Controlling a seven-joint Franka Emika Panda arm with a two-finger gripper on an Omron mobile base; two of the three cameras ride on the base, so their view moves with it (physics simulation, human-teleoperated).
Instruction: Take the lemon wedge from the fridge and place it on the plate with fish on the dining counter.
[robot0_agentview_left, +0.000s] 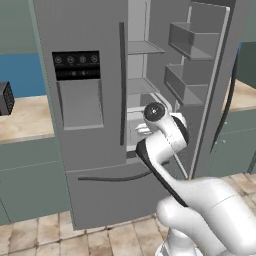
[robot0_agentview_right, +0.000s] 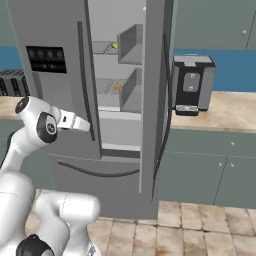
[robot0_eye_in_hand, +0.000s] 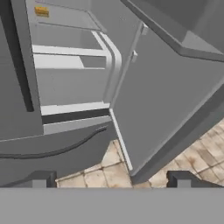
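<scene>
The white arm reaches up from the floor toward the fridge. Its gripper has its two dark tips wide apart, with nothing between them. It hangs in front of the low part of the fridge, above the tan floor tiles.

The fridge's right door stands open and its left door is shut. The drawer at the bottom is shut too. The open door has grey bins on its inner side; I cannot tell what is in them.

Farther in are the shelves. On the middle shelf lies a small orange-yellow bit. On the shelf above, deeper in, lies the lemon wedge, a tiny yellow-green bit, well apart from the gripper.

Beside the fridge, a table holds a dark coffee machine.
</scene>
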